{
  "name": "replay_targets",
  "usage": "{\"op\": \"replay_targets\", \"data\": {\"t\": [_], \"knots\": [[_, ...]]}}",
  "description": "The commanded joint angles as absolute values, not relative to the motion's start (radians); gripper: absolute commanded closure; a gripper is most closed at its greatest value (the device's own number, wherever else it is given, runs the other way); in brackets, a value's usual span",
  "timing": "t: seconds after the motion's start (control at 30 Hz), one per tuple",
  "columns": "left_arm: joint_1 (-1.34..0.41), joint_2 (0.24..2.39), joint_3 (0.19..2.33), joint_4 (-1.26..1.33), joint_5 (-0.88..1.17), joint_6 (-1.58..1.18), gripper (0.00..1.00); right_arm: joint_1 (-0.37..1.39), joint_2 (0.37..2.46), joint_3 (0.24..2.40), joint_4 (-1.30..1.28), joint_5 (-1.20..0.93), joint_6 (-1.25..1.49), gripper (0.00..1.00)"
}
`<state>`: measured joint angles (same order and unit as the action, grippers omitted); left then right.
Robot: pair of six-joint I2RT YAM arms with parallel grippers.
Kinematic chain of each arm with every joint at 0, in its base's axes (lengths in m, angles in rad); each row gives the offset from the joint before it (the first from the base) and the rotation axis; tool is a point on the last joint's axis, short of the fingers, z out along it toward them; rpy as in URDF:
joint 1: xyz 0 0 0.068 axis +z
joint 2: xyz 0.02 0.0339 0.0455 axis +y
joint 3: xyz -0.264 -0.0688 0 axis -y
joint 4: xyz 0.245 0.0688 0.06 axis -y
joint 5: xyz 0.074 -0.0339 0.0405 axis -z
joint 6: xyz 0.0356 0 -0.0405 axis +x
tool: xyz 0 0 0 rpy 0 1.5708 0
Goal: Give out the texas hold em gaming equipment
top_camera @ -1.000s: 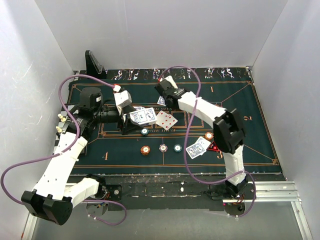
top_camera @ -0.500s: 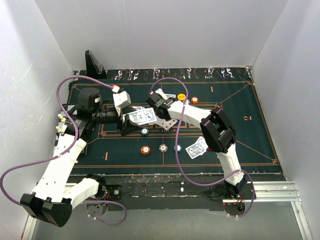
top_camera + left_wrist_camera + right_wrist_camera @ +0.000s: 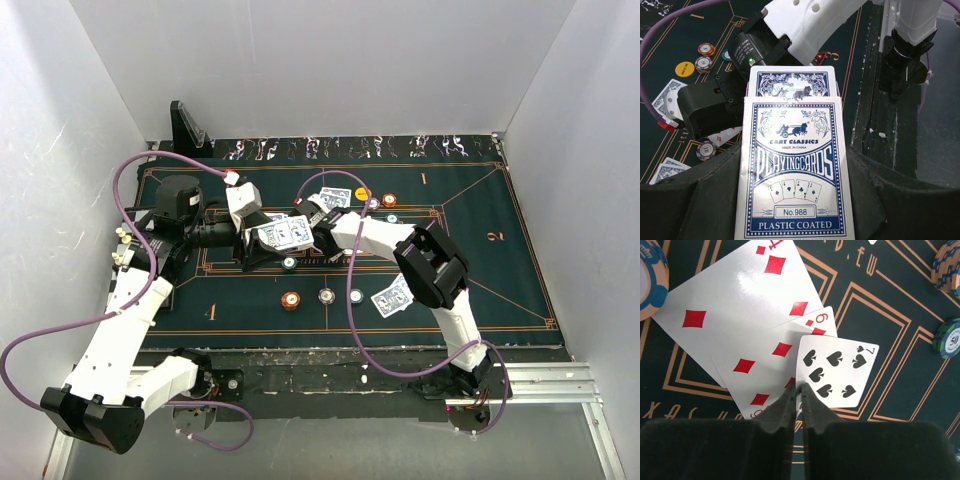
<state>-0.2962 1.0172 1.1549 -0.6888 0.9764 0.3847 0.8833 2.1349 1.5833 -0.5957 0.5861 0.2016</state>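
Two black fingertips of the right gripper [image 3: 801,390] stand almost together, a thin slit between them, with the lower edge of the seven of spades [image 3: 837,372] at that slit. Whether the card is pinched or already let go I cannot tell from the wrist view. It faces up, overlapping a six of diamonds [image 3: 765,370], which overlaps another diamond card [image 3: 735,295], all over the green mat [image 3: 900,305] near the table's middle. A teal chip [image 3: 950,337] sits to one side and an orange chip [image 3: 646,280] to the other. Just beside this, the left gripper [image 3: 795,200] is clamped on the blue-backed pack [image 3: 792,165]. If the right arm lifts with the card stuck to a pad, it could drag the fan askew. The wrists are so close that a careless retreat might knock the pack.
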Motion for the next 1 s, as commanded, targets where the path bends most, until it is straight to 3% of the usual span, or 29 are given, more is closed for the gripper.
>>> {"op": "replay_targets", "data": {"t": [0.0, 0.4, 0.97], "knots": [[-0.290, 0.989, 1.186, -0.681, 0.983, 0.394, 0.85, 0.879, 2.106, 1.554, -0.554, 0.491, 0.236, 0.79], [-0.290, 0.980, 1.183, -0.681, 0.976, 0.400, 0.82, 0.874, 2.017, 1.497, -0.508, 0.364, 0.219, 0.53], [-0.290, 0.985, 1.174, -0.663, 0.976, 0.397, 0.82, 0.782, 1.738, 1.586, -0.618, 0.275, 0.379, 0.54]]}}
